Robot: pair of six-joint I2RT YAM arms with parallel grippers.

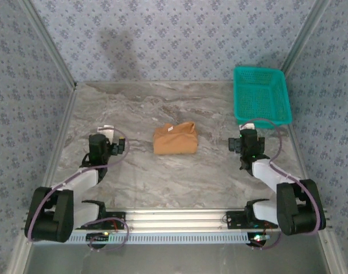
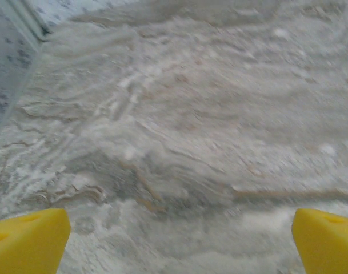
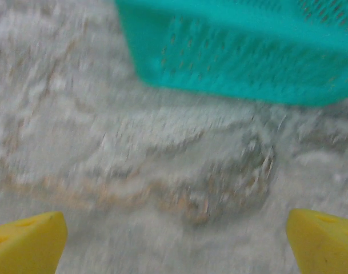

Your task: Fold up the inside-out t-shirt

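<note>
Across the top view, grey marble table [image 1: 162, 182]. At upper right, teal basket [image 1: 262, 94] on the far corner. At centre frame, the inside-out t-shirt [image 1: 175, 138], folded into a compact tan bundle, lying free. Left of it, left gripper [image 1: 105, 132]; right of it, just below the basket, right gripper [image 1: 249, 127]. Both spread wide, clasping nothing, well apart from the cloth.

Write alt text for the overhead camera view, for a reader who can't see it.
A tan t-shirt, folded into a compact bundle, lies at the middle of a marble table. The left gripper and right gripper sit to either side of it, apart from the cloth, holding nothing. A teal basket stands at the far right corner.
</note>
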